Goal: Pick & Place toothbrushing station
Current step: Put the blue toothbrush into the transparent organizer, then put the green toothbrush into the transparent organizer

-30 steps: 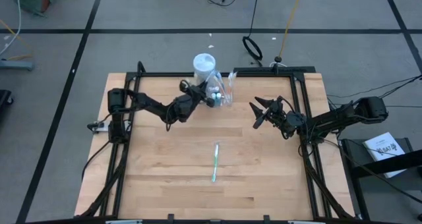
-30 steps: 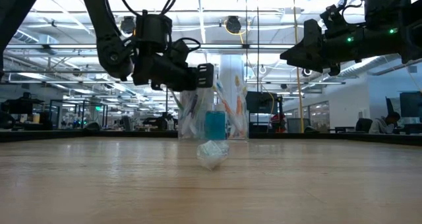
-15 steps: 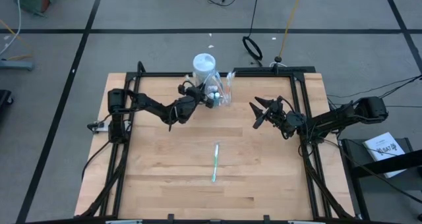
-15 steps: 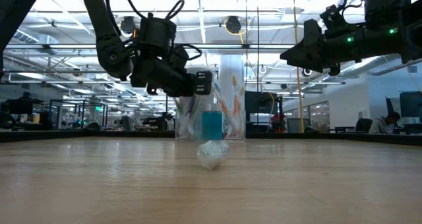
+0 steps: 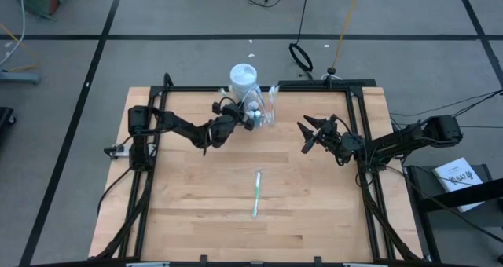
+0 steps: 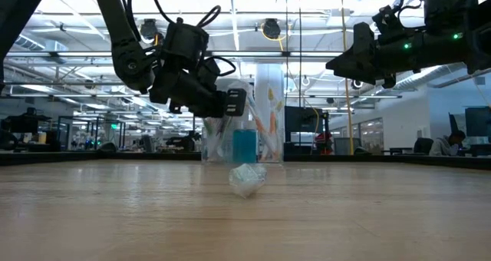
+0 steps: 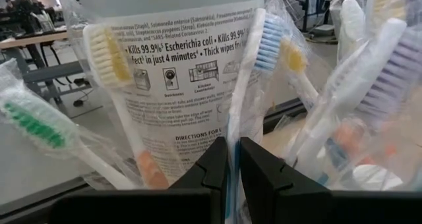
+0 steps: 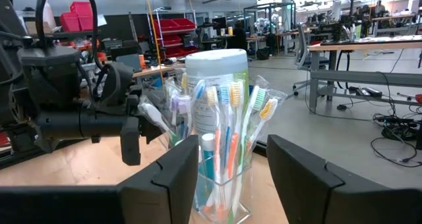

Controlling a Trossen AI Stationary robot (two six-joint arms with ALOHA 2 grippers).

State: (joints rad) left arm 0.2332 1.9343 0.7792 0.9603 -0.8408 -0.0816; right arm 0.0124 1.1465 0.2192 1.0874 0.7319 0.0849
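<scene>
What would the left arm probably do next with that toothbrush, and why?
Probably lift straight up. The left gripper looks pinched on a blue-bristled toothbrush standing in the clear cup, crowded among other wrapped brushes; the right gripper waits open.

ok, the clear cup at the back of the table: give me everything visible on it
The cup is small, clear plastic and looks square-sided, standing upright near the table's back edge, right in front of a taller white-lidded jar. It is packed with wrapped toothbrushes, bristles up, handles white, orange, blue and green, plus a teal white-capped tube. The left gripper is at the cup, jaws nearly shut around one brush handle. The right gripper hangs open some way off, facing it.
</scene>
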